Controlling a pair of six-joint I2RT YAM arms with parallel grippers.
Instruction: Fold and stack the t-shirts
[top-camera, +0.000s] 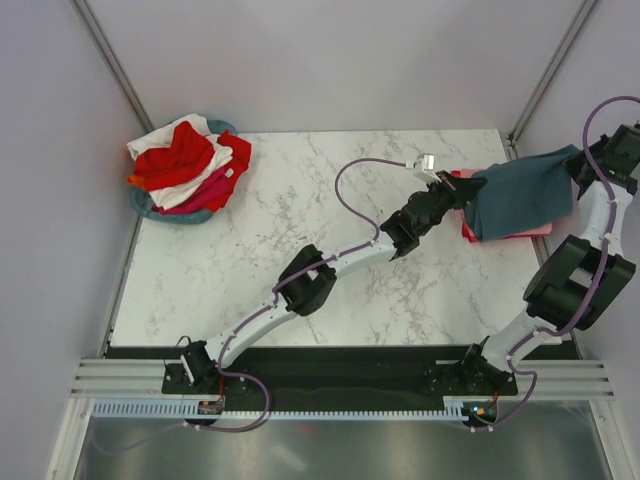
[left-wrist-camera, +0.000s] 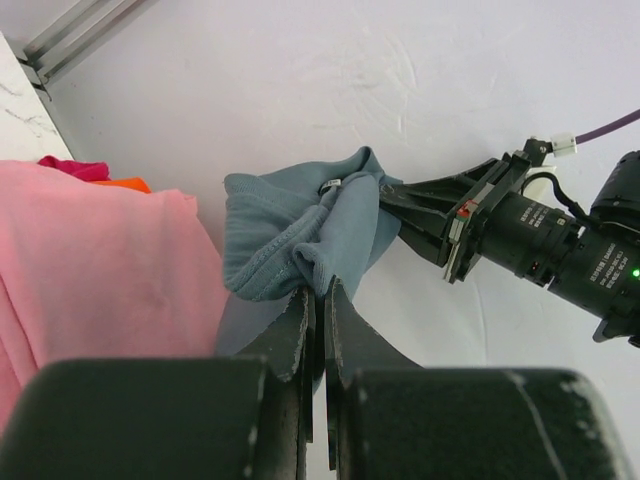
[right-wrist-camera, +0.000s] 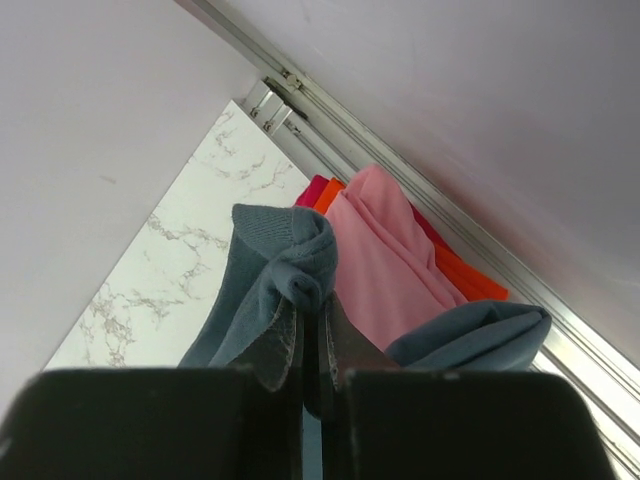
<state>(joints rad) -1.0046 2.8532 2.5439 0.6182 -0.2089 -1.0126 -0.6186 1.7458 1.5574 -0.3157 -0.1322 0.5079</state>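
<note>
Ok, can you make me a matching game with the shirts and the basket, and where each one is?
Things:
1. blue-grey shirt
2. pink shirt
3. red shirt
4. basket

Places:
A. far left corner of the table
B. pinched by the left hand and the right hand
C. on top, inside the basket
D. lying at the table's right edge

Pairs: 1-B, 2-D, 3-C, 4-A

teal basket (top-camera: 160, 214): far-left table corner | marble table (top-camera: 250, 210): white, grey-veined
</note>
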